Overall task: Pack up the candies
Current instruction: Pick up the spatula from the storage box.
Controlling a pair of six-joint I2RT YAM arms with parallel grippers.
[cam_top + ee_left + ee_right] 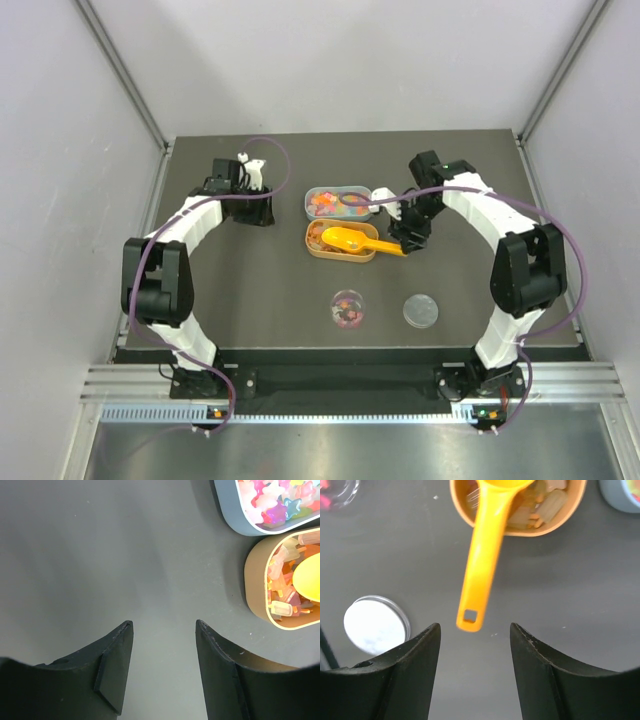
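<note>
Firstly, nearest the arm bases on the dark worktop (250, 300): small round clear plastic dish (348, 308), holding a shallow cluster of red and pink candies (347, 312). To its right and apart from it lies a round flat silver metal lid (421, 311).

Next, mid-worktop: tan oval plastic tray (313, 243), part-filled with more candies, pale orange and yellow. Bright orange plastic scoop (481, 565) rests with its bowl inside this tray and its handle out over the right-hand rim. Long axis: bowl to the left, handle running right, holed end aimed at the right tool (475, 632). Right tool: fingers spread wide, pinching nothing. The handle end sits about level with the fingertips, on the centre line of the gap, touching neither finger as far as the wrist view shows. Judgement: a short advance along that axis, then a squeeze, should take the handle; the right arm is much the nearer.

Further back: grey oval plastic tray (309, 200), just behind the tan one (contact cannot be told), stocked with multicoloured star-like candies.

Far left: left tool (164, 625), fingers spread, nothing between them. Both trays lie off to its right, and it is well apart from the scoop handle.
</note>
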